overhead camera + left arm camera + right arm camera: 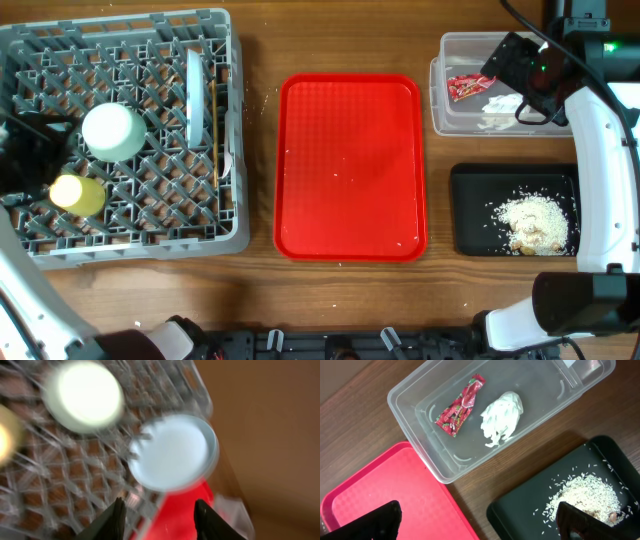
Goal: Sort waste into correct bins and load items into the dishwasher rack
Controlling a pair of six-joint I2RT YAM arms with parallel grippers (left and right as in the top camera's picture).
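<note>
The grey dishwasher rack stands at the left. In it are an upturned pale bowl, a yellow cup, the pale blue plate on edge and a thin wooden stick. The clear tub holds the red wrapper and the white scrap. The black tray holds beige food. My left gripper is open and empty over the rack, facing the plate and bowl. My right gripper is open and empty above the tub.
A large red tray lies between the rack and the bins, bare but for a few crumbs. Brown wooden table shows around everything. My right arm runs along the right edge, beside both bins. The left wrist view is blurred.
</note>
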